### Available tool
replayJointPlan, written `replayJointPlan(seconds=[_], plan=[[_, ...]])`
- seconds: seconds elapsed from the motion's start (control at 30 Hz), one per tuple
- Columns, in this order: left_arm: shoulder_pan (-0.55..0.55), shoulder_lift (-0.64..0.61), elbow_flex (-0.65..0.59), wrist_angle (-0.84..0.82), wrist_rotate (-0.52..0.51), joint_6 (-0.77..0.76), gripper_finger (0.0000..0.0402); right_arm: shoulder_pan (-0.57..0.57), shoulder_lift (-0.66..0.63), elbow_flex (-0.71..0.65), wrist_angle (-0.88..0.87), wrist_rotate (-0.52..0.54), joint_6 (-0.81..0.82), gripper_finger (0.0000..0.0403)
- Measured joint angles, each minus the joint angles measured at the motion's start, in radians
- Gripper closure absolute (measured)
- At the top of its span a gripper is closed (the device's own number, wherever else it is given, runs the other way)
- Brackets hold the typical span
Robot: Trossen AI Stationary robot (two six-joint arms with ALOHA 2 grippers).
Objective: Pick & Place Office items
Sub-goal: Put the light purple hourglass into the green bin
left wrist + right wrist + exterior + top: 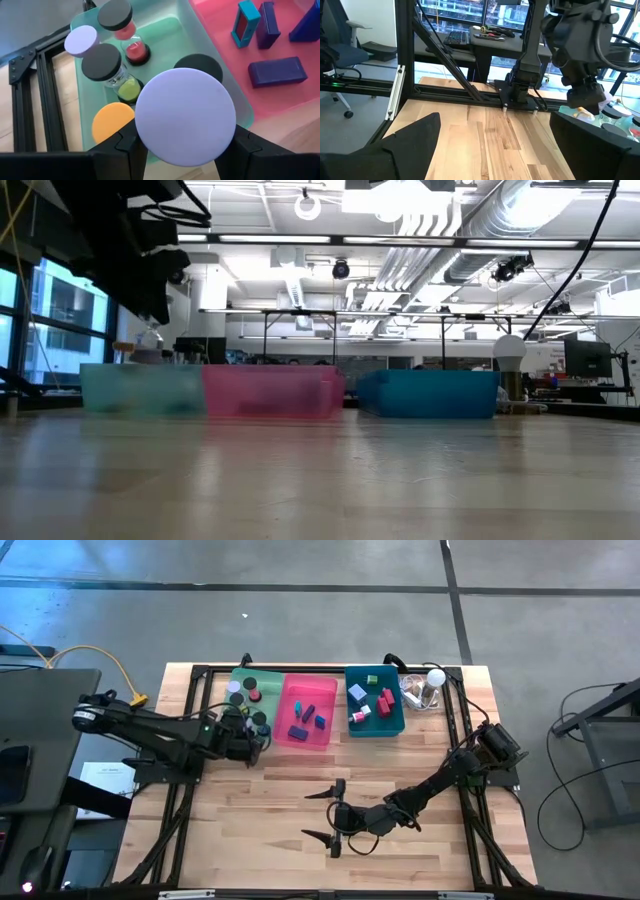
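Observation:
My left gripper (pixel 256 747) hangs over the near right corner of the green bin (pixel 243 676) and is shut on an item topped by a large lavender disc (pixel 185 115). Below it, the green bin (pixel 165 30) holds black-capped sand timers (pixel 102 62), a small lavender disc (pixel 81 40) and an orange disc (pixel 112 120). Blue and purple blocks (pixel 277 70) lie in the pink bin (pixel 310 684). Red, pink, green and blue blocks (pixel 385 700) lie in the teal bin (pixel 375 728). My right gripper (pixel 330 815) is open over the bare table in the middle, touching nothing. My left gripper pinches the lavender-topped item between its two fingers (pixel 125 145), which come from above and point down. The wide disc hides the place of contact beneath it. The item is lifted clear and hangs over the green bin (pixel 140 390).
The green, pink (pixel 270 392) and teal (pixel 430 393) bins stand in a row along the far edge. A white ball-topped clear gadget (pixel 432 680) sits right of the teal bin. Bare wood (pixel 260 830) spreads across the near half of the table. Black frame rails (pixel 195 710) run along both sides.

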Motion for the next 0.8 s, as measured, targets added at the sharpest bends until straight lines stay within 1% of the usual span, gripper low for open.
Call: replayJointPlan(seconds=[0.23,0.33,0.53,0.8], plan=[[0.037,0.003,-0.011,0.016,0.036,0.011,0.0236,0.0,0.0,0.0,0.0,0.0,0.0,0.0037],[0.047,0.003,-0.038,0.035,0.038,0.008,0.0236,0.001,0.0,0.0,0.0,0.0,0.0,0.0037],[0.054,0.003,-0.124,0.152,0.035,0.022,0.0236,0.002,0.0,0.0,0.0,-0.003,0.0,0.0037],[0.051,0.002,-0.142,0.206,0.04,0.025,0.0236,0.002,0.0,0.0,-0.001,-0.004,0.0,0.0037]])
